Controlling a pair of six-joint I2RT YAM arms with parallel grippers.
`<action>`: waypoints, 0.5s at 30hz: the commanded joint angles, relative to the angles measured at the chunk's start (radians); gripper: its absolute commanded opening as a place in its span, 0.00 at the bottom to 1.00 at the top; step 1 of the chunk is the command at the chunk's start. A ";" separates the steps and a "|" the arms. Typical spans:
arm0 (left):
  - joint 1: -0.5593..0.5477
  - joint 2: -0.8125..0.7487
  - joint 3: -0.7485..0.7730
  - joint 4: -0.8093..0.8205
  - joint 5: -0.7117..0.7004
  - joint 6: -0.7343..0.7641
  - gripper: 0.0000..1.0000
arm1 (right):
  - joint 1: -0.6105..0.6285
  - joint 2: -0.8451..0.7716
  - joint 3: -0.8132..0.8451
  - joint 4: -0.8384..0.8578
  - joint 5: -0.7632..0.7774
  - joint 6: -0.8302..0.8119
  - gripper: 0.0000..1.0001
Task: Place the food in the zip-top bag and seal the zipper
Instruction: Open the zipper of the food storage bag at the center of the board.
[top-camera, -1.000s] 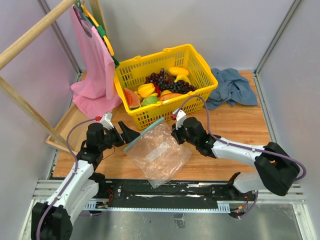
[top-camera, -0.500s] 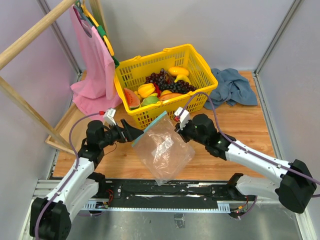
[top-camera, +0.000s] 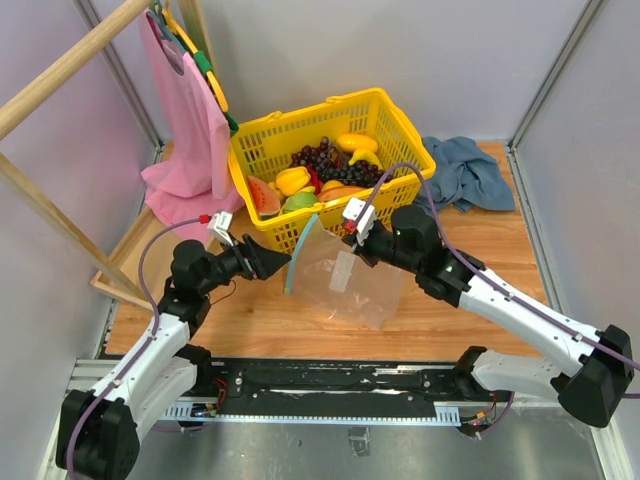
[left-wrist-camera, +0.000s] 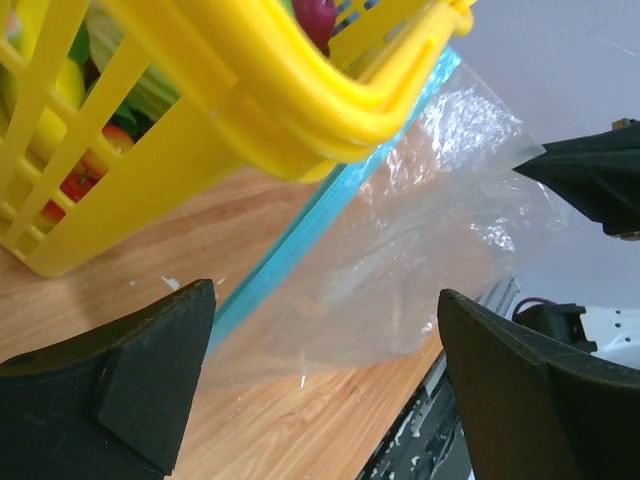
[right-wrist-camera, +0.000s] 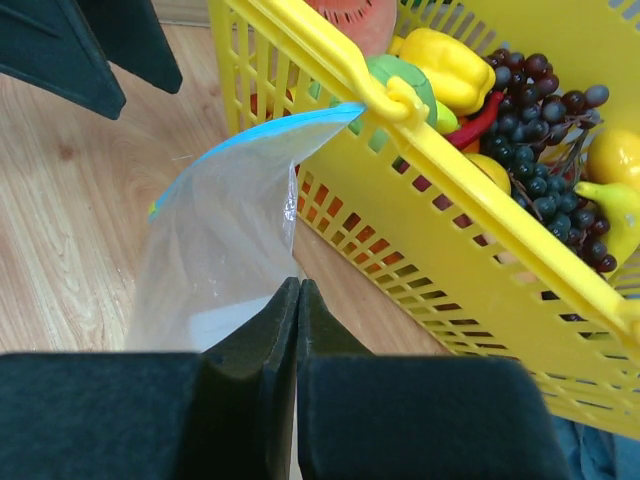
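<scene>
Right claw (right-wrist-camera: 298, 300) pinches zip-top bag (top-camera: 362, 288); left claw (top-camera: 276, 263) gapes empty; zipper (top-camera: 303, 253) seemingly near-vertical.

walls (top-camera: 400, 50): plain pale lilac-grey panels on three sides | metal posts (top-camera: 560, 70): grey, at rear corners | table (top-camera: 480, 250): light wood planks, evenly lit | left: slanted wooden rack (top-camera: 70, 65), pink garment (top-camera: 190, 140) hung on it | right rear: crumpled blue cloth (top-camera: 460, 178) | near edge: black rail (top-camera: 330, 380)
</scene>
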 joint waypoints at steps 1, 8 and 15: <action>-0.007 0.000 -0.021 0.139 -0.001 -0.002 0.95 | 0.020 0.008 0.035 -0.039 -0.049 -0.077 0.01; -0.019 0.064 -0.085 0.315 0.015 -0.024 0.94 | 0.020 0.028 0.040 -0.059 -0.091 -0.081 0.01; -0.045 0.139 -0.108 0.404 0.025 -0.013 0.94 | 0.021 0.006 0.027 -0.065 -0.113 -0.076 0.01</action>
